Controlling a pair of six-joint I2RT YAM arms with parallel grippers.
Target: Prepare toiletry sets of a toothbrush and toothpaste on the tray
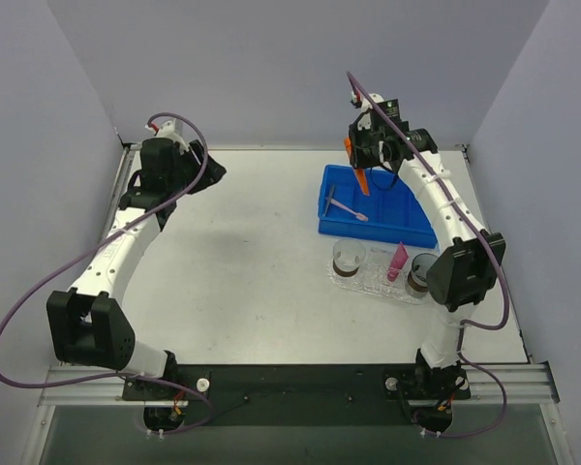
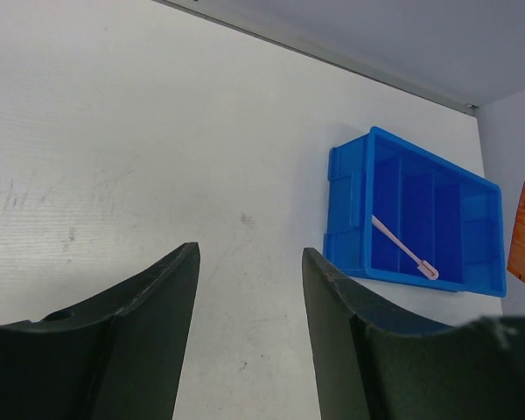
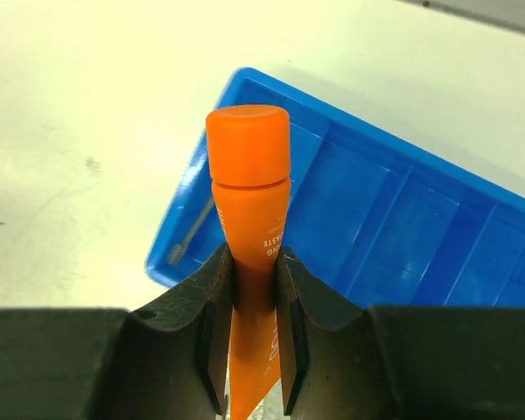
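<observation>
Nearest me the two arm bases sit bolted on a black plate point(image 1: 290, 383) along the table's near edge. Beyond it the white table point(image 1: 252, 252) lies bare across its middle and left, giving wide room there. Grey walls close in at the left, the back and the right.

Right of centre comes the tray point(image 1: 373, 281), clear and bumpy, with the right arm's elbow block overlapping its right end from above. On it the pink toothpaste point(image 1: 397, 262) lies between two small round pots point(image 1: 347, 260), one at each end. I can't make out what the pots are.

Just beyond the tray is the blue bin point(image 1: 382, 218), close enough that I can't tell whether they touch. The toothbrush point(image 1: 349, 210) lies slantwise on the floor of the bin's left end, clear of the tray. The other compartments show only blue floor.

The right gripper point(image 3: 249, 293) hangs above the bin's far-left corner, its fingers point(image 3: 214, 306) pinched tight on the orange toothpaste point(image 3: 248, 201), whose cap points away from the wrist. That tube is in the air, touching neither bin nor tray.

Far on the left, near the wall, the left gripper point(image 2: 249, 289) hovers over bare table. Its fingers point(image 2: 149, 332) stand well apart, gripping nothing.
</observation>
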